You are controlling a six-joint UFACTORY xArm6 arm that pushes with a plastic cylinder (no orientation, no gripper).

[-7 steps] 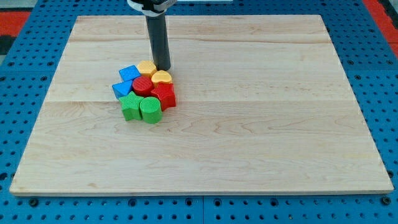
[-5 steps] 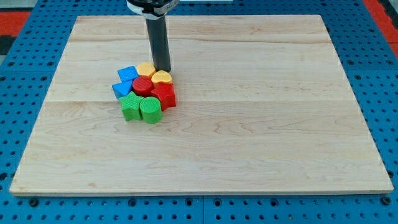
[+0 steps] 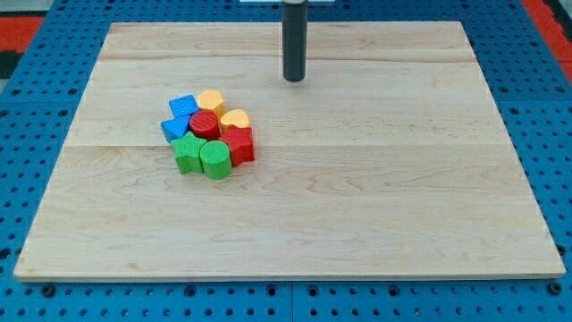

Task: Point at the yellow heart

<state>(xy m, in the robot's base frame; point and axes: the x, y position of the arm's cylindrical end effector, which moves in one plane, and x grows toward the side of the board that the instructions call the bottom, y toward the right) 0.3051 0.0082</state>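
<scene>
Item: my tip (image 3: 294,80), bare rod grasping nothing, upper centre. Yellow heart (image 3: 234,119), left of centre, touching red blocks (image 3: 223,134). Risk: approach overshoots, scattering the cluster.

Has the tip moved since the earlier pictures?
Yes. My tip went toward the view's upper right, away from the yellow heart, judged against the board.

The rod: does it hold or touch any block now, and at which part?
Nothing is held. My tip rests on bare board, apart from the cluster, toward the view's top and right of the yellow heart. It touches no block.
</scene>
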